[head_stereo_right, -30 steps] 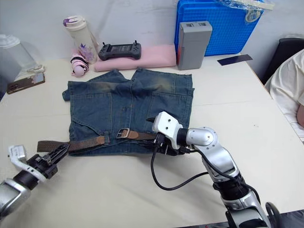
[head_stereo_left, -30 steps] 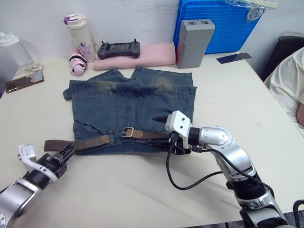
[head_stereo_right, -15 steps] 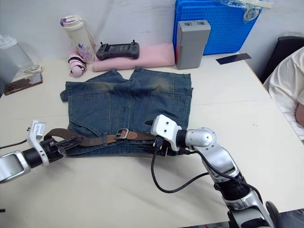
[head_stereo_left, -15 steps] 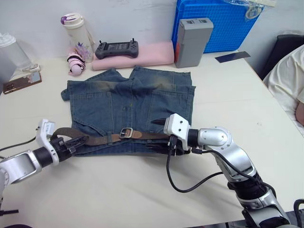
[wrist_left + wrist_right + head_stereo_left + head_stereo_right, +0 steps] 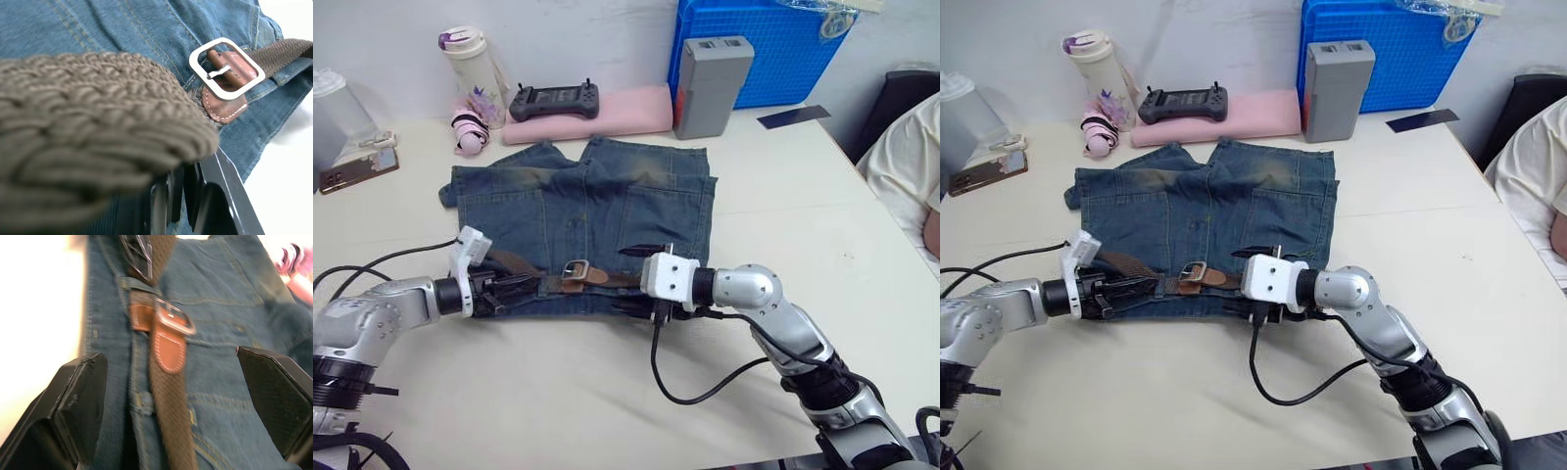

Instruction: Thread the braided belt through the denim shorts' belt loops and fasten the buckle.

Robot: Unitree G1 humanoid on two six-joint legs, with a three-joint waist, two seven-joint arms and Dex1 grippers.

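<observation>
The denim shorts (image 5: 578, 206) lie flat on the white table (image 5: 558, 392), waistband toward me. The braided belt (image 5: 617, 279) runs along the waistband, passing under a belt loop (image 5: 142, 285). Its silver buckle (image 5: 575, 270) sits near the middle, on a tan leather tab. My left gripper (image 5: 530, 282) is over the waistband just left of the buckle, shut on the belt's strap behind its leather tip, the strap folded back over its fingers (image 5: 215, 196). My right gripper (image 5: 622, 279) stands open right of the buckle, one finger on each side of the belt.
At the back stand a blue crate (image 5: 773, 49), a grey box (image 5: 710, 86), a pink folded cloth (image 5: 607, 110) with a black controller (image 5: 556, 100), and a bottle (image 5: 468, 69). A phone (image 5: 357, 168) lies far left. A person (image 5: 911, 166) sits at the right edge.
My left gripper has moved the belt's held strap rightward, from the left edge of the shorts to the waistband beside the buckle. The right gripper has shifted slightly left.
</observation>
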